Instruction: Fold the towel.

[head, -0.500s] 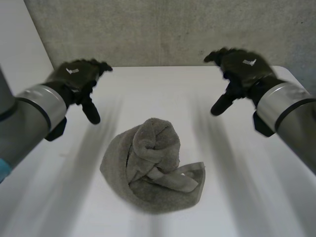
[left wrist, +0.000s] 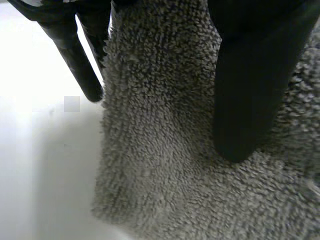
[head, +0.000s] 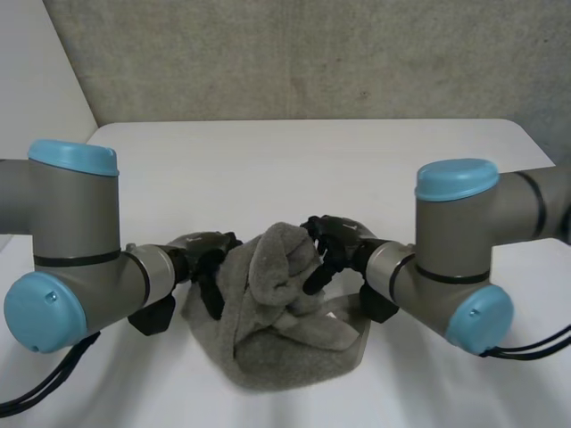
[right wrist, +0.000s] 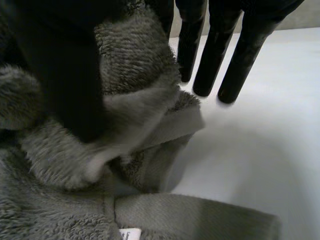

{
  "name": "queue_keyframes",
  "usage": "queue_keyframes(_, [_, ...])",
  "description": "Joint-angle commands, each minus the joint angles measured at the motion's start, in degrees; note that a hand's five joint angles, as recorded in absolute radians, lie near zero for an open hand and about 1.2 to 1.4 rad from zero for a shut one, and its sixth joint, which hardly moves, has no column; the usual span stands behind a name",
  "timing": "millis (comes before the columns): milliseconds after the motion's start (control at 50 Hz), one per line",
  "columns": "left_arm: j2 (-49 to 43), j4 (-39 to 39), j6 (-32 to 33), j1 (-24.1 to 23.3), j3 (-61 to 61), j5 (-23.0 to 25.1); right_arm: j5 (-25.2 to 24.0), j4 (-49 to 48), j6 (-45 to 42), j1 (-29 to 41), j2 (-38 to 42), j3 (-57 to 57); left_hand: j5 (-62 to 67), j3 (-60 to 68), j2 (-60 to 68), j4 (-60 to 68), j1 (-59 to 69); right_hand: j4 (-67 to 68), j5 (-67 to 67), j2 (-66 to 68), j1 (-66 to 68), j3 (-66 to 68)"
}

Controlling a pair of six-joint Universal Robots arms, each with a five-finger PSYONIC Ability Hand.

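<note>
Crumpled towel (head: 277, 330) heaped mid-table (head: 294, 160), left hand (head: 207, 259) and right hand (head: 332, 241) tight against its sides. Far half bare, passable. Near corners blocked by left arm (head: 76, 241), right arm (head: 455, 254).

One grey towel (head: 277, 343) sits on one white worktop (head: 312, 165). Two black hands flank the towel: left hand (head: 205, 254), right hand (head: 337, 239).

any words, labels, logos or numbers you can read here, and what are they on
No text here can be read.
White tag at the hem of the grey towel, right wrist view: only its tip shows, no lettering legible.
</note>
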Motion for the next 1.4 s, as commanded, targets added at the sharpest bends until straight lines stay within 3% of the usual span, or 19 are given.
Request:
queue_keyframes(20, [0.16, 2.32, -0.13, 0.0, 2.47, -0.27, 1.3, -6.04, -1.15, 1.04, 1.43, -7.63, 51.51, 50.52, 50.55, 50.48, 50.39, 47.07, 48.2, 46.93, 50.81, 47.12])
queue_keyframes(140, [4.46, 8.83, 0.22, -0.09, 13.54, -5.63, 4.38, -15.2, -7.05, 0.77, -4.38, -13.19, 51.51, 50.52, 50.55, 50.48, 50.39, 47.07, 48.2, 46.93, 50.81, 47.12])
queue_keyframes(220, [9.37, 15.04, 0.66, -0.52, 19.95, -10.37, 7.01, -29.65, -19.66, 0.77, -11.21, -12.32, 51.51, 50.52, 50.55, 50.48, 50.39, 47.07, 48.2, 46.93, 50.81, 47.12])
queue_keyframes(300, [13.68, 21.03, 0.48, -1.92, 17.35, -12.57, 7.19, -38.14, -29.26, 0.51, -15.97, -7.23, 51.51, 50.52, 50.55, 50.48, 50.39, 47.07, 48.2, 46.93, 50.81, 47.12])
queue_keyframes(440, [15.98, 23.24, 0.57, -6.05, 0.84, -13.98, 5.35, -32.43, -31.83, 0.34, -17.21, 1.05, 51.51, 50.52, 50.55, 50.48, 50.39, 47.07, 48.2, 46.93, 50.81, 47.12])
queue_keyframes(520, [15.19, 24.21, 0.39, -8.17, -6.41, -14.6, 1.31, -22.53, -32.53, 0.42, -15.55, 6.83, 51.51, 50.52, 50.55, 50.48, 50.39, 47.07, 48.2, 46.93, 50.81, 47.12])
queue_keyframes(600, [12.21, 25.96, 0.39, -9.84, -14.56, -16.61, 1.39, -16.17, -33.94, 0.34, -12.37, 9.04, 51.51, 50.52, 50.55, 50.48, 50.39, 47.07, 48.2, 46.93, 50.81, 47.12])
queue_keyframes(640, [11.33, 25.79, 0.39, -10.62, -15.97, -17.06, 2.35, -9.35, -37.7, 0.25, -10.1, 10.09, 49.53, 48.55, 48.57, 48.51, 48.41, 17.21, 18.33, 17.06, 20.94, 17.26])
queue_keyframes(660, [10.71, 25.53, 0.39, -11.5, -17.03, -17.15, 2.36, -9.31, -37.72, 0.25, -10.09, 10.1, 36.69, 35.71, 35.73, 35.66, 35.57, 17.02, 18.15, 16.88, 20.76, 17.07])
queue_keyframes(680, [10.71, 25.53, 0.39, -11.51, -17.04, -17.15, 3.92, -6.01, -39.81, 0.25, -9.92, 10.53, 36.56, 35.58, 35.6, 35.54, 35.44, 1.7, 2.83, 1.56, 5.44, 1.75])
queue_keyframes(720, [10.97, 24.13, 0.57, -12.91, -19.05, -17.06, 7.61, -2.21, -41.93, -0.28, -10.53, 10.8, 9.11, 8.13, 8.15, 8.09, 8.0, -9.33, -8.21, -9.47, -5.6, -9.28])
queue_keyframes(820, [13.15, 19.39, 0.57, -13.36, -19.68, -16.97, 11.14, -1.76, -42.03, -2.38, -12.89, 11.94, -2.28, -3.27, -3.25, -3.31, -3.4, -18.97, -17.85, -19.11, -15.23, -18.92])
queue_keyframes(940, [19.92, 18.49, 0.83, -12.74, -18.54, -16.62, 10.09, -4.47, -41.33, -3.0, -17.81, 15.98, -2.63, -3.62, -3.6, -3.66, -3.75, -20.65, -19.53, -20.79, -16.92, -20.6])
queue_keyframes(1080, [20.99, 18.41, 3.73, -10.72, -14.4, -16.27, 9.92, -11.25, -39.48, -3.27, -21.95, 21.7, -3.64, -4.63, -4.6, -4.67, -4.76, -21.67, -20.54, -21.81, -17.93, -21.62])
queue_keyframes(1160, [20.02, 18.41, 7.25, -9.4, -12.3, -15.92, 9.74, -13.62, -39.13, -4.85, -23.62, 24.86, -3.64, -4.63, -4.6, -4.67, -4.76, -21.67, -20.54, -21.81, -17.93, -21.62])
queue_keyframes(1200, [16.62, 18.58, 12.5, -8.18, -9.76, -13.47, 9.65, -13.97, -39.04, -5.11, -23.8, 25.48, -3.81, -4.8, -4.77, -4.84, -4.93, -21.67, -20.54, -21.81, -17.93, -21.62])
queue_keyframes(1260, [13.01, 17.97, 15.33, -6.07, -8.17, -10.92, 9.39, -14.24, -39.04, -5.29, -23.8, 26.27, -3.31, -4.29, -4.27, -4.34, -4.43, -21.67, -20.54, -21.81, -17.93, -21.62])
queue_keyframes(1400, [8.08, 17.79, 15.69, -5.27, -8.25, -7.22, 9.04, -14.24, -38.95, -5.91, -23.45, 27.32, -4.47, -5.46, -5.44, -5.5, -5.59, -21.5, -20.38, -21.64, -17.76, -21.45])
